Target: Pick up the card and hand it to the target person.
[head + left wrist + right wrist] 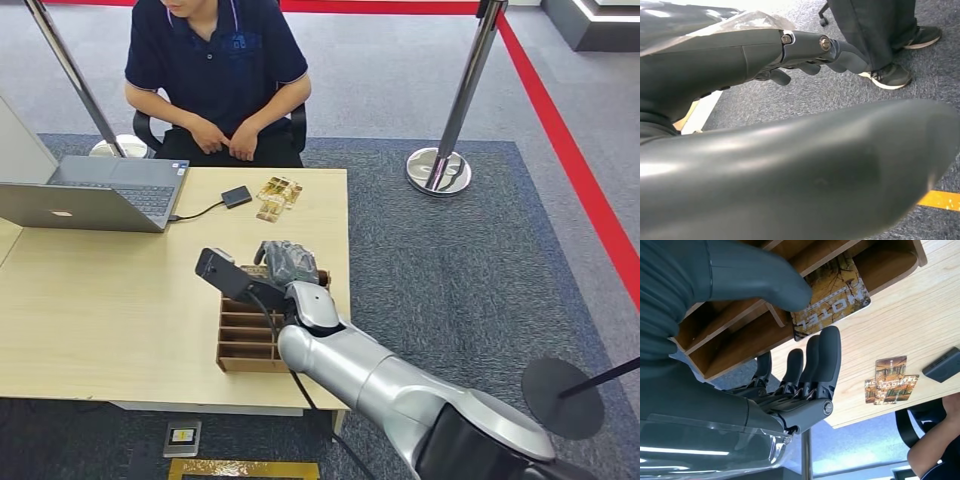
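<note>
A card printed "MOTEL" stands in a slot of the wooden card rack at the table's near right edge. My right hand hovers over the rack's far end. Seen from the right wrist, the thumb lies against one face of the card and the fingers curl up just short of the other face; the card still sits in the slot. A person in a dark shirt sits behind the table, hands on lap. My left hand hangs low over the carpet, holding nothing.
Loose cards and a small black device lie at the table's far edge. An open laptop stands on the left. A stanchion base is on the carpet to the right. Someone's shoes are near my left hand.
</note>
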You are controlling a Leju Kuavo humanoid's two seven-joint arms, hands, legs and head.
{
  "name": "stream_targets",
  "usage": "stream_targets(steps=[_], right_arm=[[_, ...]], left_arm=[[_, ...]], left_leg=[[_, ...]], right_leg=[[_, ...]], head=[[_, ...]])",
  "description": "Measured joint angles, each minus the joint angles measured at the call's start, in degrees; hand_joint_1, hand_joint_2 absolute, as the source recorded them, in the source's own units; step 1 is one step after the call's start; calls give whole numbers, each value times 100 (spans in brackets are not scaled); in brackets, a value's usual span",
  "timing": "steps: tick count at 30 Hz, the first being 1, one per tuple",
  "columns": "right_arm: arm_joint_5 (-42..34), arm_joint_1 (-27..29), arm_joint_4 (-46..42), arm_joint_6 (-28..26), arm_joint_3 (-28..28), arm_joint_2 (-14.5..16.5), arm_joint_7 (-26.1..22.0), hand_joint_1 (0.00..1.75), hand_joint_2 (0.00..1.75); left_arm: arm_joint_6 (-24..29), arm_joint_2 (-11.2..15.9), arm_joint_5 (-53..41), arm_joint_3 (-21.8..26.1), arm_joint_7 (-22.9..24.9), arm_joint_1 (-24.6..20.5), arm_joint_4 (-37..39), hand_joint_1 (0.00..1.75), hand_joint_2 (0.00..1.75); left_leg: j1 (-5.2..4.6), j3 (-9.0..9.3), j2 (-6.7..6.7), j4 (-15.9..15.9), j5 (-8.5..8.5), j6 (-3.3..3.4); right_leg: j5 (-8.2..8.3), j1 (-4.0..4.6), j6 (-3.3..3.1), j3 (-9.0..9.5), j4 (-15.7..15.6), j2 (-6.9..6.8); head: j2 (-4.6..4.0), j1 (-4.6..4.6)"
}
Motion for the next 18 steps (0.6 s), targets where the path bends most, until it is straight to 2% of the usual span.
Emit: stream_targets(steps=[18], right_arm=[[27,43,24,49,0,-2,2,103,175]], left_arm=[[0,2,17,0,-16,0,0,0,0]], left_leg=[[0,0,0,0,0,0]], right_leg=[[0,0,0,-1,1,0]], head=[[0,0]])
